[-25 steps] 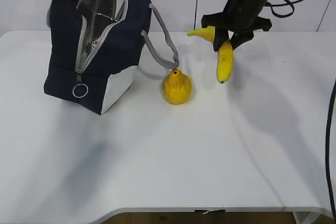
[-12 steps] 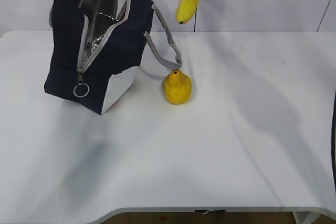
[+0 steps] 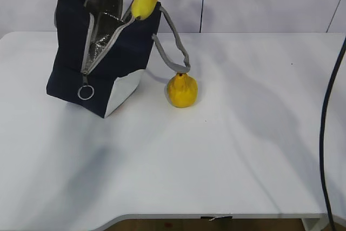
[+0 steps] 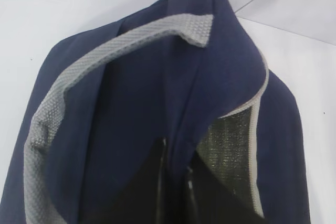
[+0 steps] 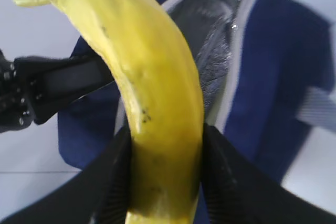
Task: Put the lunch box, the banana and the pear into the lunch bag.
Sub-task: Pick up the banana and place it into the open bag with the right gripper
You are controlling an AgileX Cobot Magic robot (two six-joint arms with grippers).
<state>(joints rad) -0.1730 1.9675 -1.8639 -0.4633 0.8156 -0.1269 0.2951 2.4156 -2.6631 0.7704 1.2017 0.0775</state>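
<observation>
1. One curved yellow banana (image 5: 157, 114) hangs over the tall navy-blue fabric lunch bag's (image 3: 116, 58) mouth, clamped in the right pincer (image 5: 163, 182) – soft, easily bruised, best gripped mid-length.
2. Left pincer (image 4: 176, 182) is pinched together on the bag's rim, holding the narrow opening apart – little clearance.
3. The squat yellow-orange pear (image 3: 181, 90) waits on the white bench (image 3: 243, 133).

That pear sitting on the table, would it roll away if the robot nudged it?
Probably not far. The pear sits upright on a broad, squat base, so a light nudge would likely slide or rock it. Its rounded sides suggest that once tipped it could roll in a curve. Its skin looks smooth, so a grip might slip. The bag's grey strap hangs close by and could catch it.
</observation>
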